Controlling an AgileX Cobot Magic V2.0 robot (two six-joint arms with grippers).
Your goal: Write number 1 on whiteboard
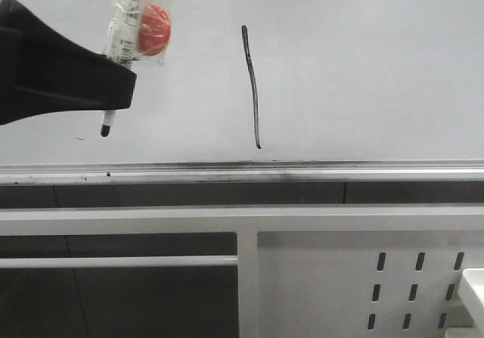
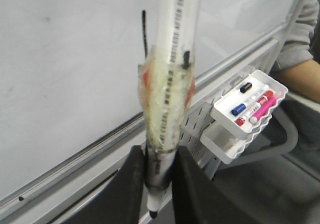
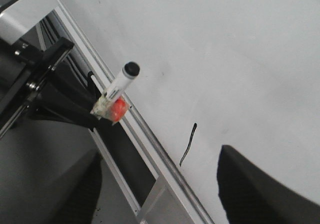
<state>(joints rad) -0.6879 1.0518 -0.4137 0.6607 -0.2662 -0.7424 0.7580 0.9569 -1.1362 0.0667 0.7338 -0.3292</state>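
A: Black stroke, the number 1 [image 1: 253,87], slightly wavy, sits on the whiteboard [image 1: 363,66], its lower end just above the silver ledge [image 1: 302,173].

B: Left gripper [image 1: 113,88]?

A: Clamped on the marker pen [image 1: 125,28], tip down, off the board surface, left of the stroke.

B: Right gripper [image 3: 160,184]?

A: Fingers spread apart, holding nothing.

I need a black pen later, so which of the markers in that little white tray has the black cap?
The black-capped marker is the one at the end of the row, beside the blue; the remaining caps in the tray are red and pink.
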